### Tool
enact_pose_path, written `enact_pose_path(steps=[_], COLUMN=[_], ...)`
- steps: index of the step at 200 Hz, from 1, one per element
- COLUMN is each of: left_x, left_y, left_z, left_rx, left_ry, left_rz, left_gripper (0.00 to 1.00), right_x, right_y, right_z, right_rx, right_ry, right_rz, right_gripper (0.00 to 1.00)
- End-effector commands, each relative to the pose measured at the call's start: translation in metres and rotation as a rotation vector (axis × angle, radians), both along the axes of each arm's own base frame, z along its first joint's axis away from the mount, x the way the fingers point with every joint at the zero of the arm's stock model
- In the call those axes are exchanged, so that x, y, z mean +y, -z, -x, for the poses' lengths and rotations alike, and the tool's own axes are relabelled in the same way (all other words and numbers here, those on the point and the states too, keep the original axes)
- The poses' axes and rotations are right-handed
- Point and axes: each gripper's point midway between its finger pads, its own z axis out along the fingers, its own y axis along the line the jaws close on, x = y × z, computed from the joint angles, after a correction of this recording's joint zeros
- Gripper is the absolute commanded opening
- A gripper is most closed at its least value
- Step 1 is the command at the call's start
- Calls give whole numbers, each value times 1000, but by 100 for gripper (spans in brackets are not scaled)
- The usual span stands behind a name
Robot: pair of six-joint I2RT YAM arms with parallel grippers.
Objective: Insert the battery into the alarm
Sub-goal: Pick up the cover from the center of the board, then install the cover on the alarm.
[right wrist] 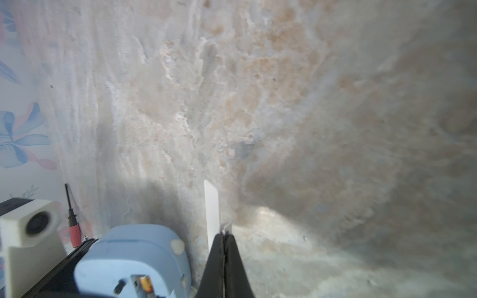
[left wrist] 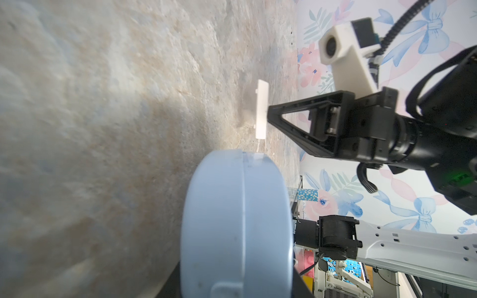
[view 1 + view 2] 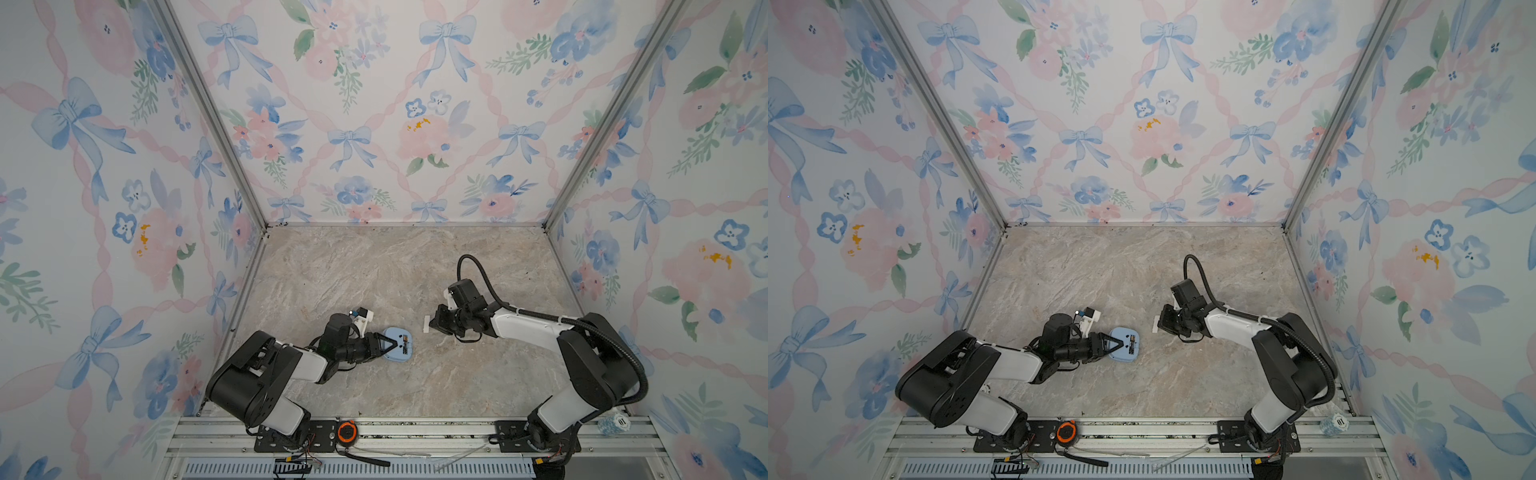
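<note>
Clutter nearest the base: tape measure (image 3: 346, 432) on the front rail, well apart from the work, no threat.

Next out, left end effector (image 3: 392, 343) is clamped on the alarm (image 3: 397, 356), back side up, low over the tabletop (image 3: 374, 270). Can't tell if it rests there.

In the open bay on its back lies the battery (image 1: 145, 283), gold end showing. It looks seated but I can't confirm it's fully down. If it sits proud, the cover jams on it or pops it out. The left finger sits just beside the bay and could block the cover.

Further out, right end effector (image 1: 224, 233) is pinched shut on the white cover (image 1: 212, 206), apart from the alarm. The grip looks to be on the very edge, so the cover could pivot or drop on contact. If its tabs miss the bay, a skewed press could twist the alarm in the left grip.
</note>
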Motion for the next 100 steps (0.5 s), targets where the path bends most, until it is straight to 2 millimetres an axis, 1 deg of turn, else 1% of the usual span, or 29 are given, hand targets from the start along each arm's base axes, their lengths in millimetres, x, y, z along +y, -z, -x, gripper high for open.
enact_pose_path(steps=[1, 24, 47, 68, 100], left_x=[2, 0, -1, 0, 1], left_y=[12, 11, 10, 16, 19], left_z=[7, 7, 8, 9, 10], left_rx=[6, 3, -1, 6, 12], left_ry=[16, 22, 29, 32, 30], left_rz=[-36, -33, -31, -45, -51], left_gripper=[0, 0, 0, 0, 0], right_x=[1, 4, 14, 22, 35], right_y=[-23, -41, -55, -59, -60], right_z=[15, 33, 47, 57, 63], right_rx=[-55, -92, -124, -128, -130], right_ry=[-51, -78, -100, -112, -133], right_rz=[-22, -36, -60, -72, -87], right_gripper=[0, 0, 0, 0, 0])
